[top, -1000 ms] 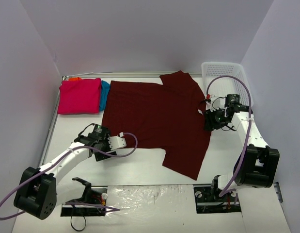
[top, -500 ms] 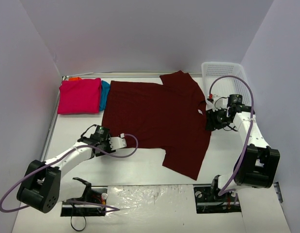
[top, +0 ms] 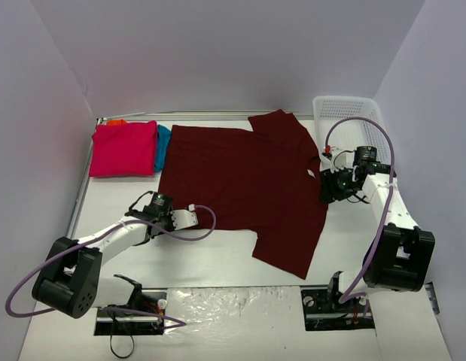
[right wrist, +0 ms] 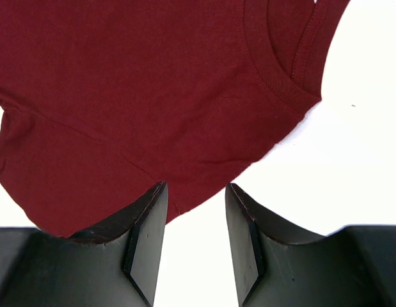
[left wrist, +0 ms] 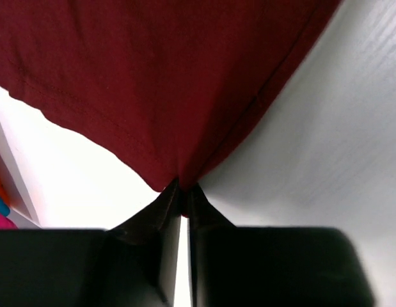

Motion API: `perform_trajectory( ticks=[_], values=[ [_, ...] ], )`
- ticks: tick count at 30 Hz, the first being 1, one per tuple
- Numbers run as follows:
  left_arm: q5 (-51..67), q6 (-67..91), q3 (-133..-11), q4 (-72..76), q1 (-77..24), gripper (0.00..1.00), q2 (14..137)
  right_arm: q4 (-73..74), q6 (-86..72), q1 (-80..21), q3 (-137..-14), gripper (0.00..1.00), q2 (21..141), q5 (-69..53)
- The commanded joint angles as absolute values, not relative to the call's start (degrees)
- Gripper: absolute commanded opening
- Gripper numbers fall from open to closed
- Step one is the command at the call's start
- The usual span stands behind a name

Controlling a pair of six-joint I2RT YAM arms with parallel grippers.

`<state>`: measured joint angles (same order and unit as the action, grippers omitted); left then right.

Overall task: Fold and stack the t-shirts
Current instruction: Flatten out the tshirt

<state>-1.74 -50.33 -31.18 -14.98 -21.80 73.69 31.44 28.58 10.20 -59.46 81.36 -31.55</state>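
Observation:
A large dark maroon t-shirt lies spread flat across the table. My left gripper is shut on its near left hem corner, the cloth pinched between the fingertips. My right gripper stands open at the shirt's right edge, near the collar, with the shoulder edge just beyond its fingers and nothing between them. A folded pink t-shirt lies at the back left on top of a teal one and an orange one.
A white mesh basket stands at the back right, just behind the right arm. Grey walls close in on both sides. Crinkled clear plastic lies along the near edge between the arm bases.
The left gripper has moved slightly toward the shirt's hem corner and closed on it. The right arm has barely moved.

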Motion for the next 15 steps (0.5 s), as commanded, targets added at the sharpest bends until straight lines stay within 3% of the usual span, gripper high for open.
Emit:
perform_trajectory(
  ticks=[1,9,15],
  values=[
    [-0.53,-49.48,-31.02,-18.62,-21.88,0.03,75.58,32.26,28.30,10.63,-59.15,0.37,80.68,-32.70],
    [5.01,-48.96,-39.01,-31.27,-21.89,0.02,74.45,33.83,29.44,10.20,-60.73,0.38,79.02,-33.75],
    [4.75,-46.06,-44.29,-33.31,-21.80,0.02,76.54,45.67,38.13,2.04,-67.92,0.37,79.27,-26.47]
  ],
)
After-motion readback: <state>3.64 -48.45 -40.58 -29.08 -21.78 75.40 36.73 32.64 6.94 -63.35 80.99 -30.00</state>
